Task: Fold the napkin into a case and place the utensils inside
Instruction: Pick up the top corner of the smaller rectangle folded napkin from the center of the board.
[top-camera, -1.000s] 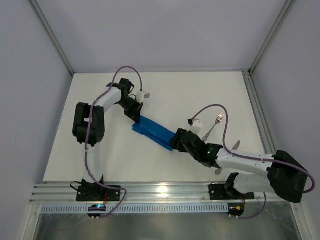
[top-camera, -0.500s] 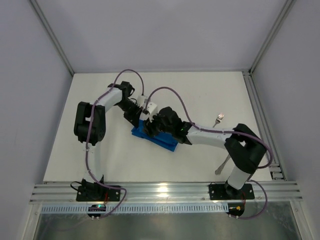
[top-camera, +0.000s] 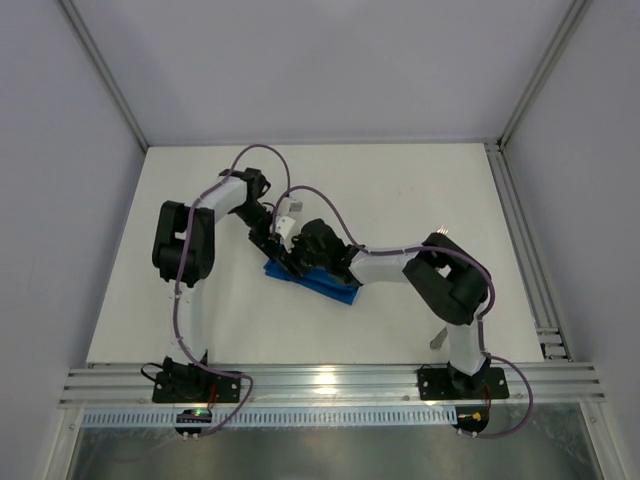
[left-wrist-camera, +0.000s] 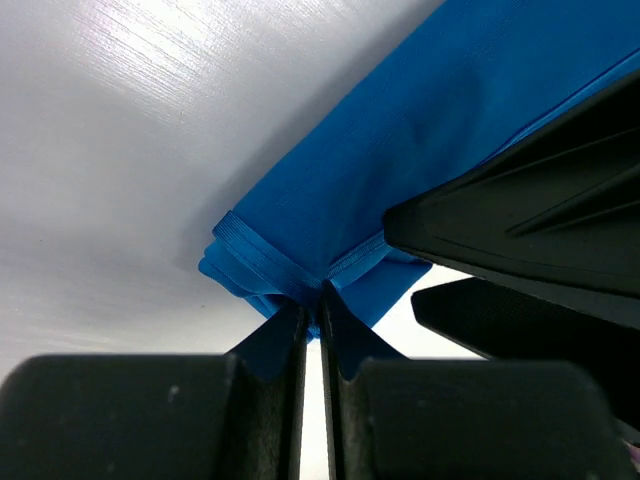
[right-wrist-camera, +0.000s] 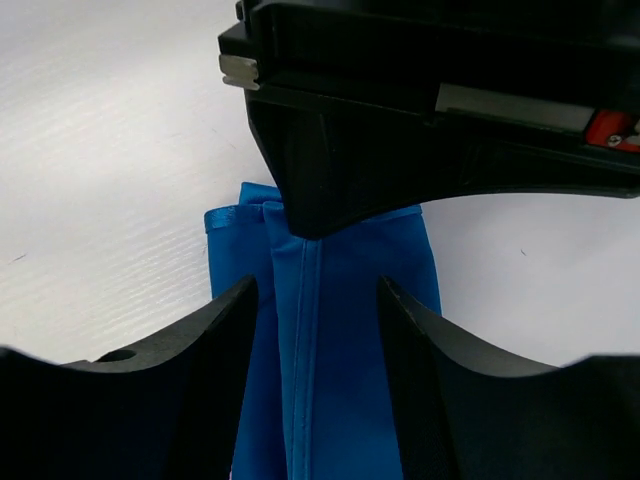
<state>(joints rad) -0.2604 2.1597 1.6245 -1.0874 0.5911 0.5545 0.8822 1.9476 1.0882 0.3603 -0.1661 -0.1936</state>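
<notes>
The bright blue napkin (top-camera: 325, 284) lies folded into a narrow strip, slanting across the middle of the table. My left gripper (top-camera: 275, 247) is at its upper-left end, and in the left wrist view it (left-wrist-camera: 320, 300) is shut on the hemmed edge of the napkin (left-wrist-camera: 400, 160). My right gripper (top-camera: 298, 258) is stretched over the same end. In the right wrist view it (right-wrist-camera: 318, 295) stands open, with a finger on either side of the napkin (right-wrist-camera: 340, 330). Of the utensils, the fork (top-camera: 441, 232) only peeks out behind the right elbow, and a silver tip (top-camera: 436, 342) shows below it.
The left gripper's black body (right-wrist-camera: 400, 120) fills the top of the right wrist view, close ahead of my right fingers. A right finger (left-wrist-camera: 530, 200) crowds the left wrist view. Frame rails (top-camera: 520, 260) line the table's right and near edges.
My right arm has swung left across the table, from the napkin's lower-right end to its upper-left end beside the left gripper. The left gripper has moved only a little, down and toward the near side.
</notes>
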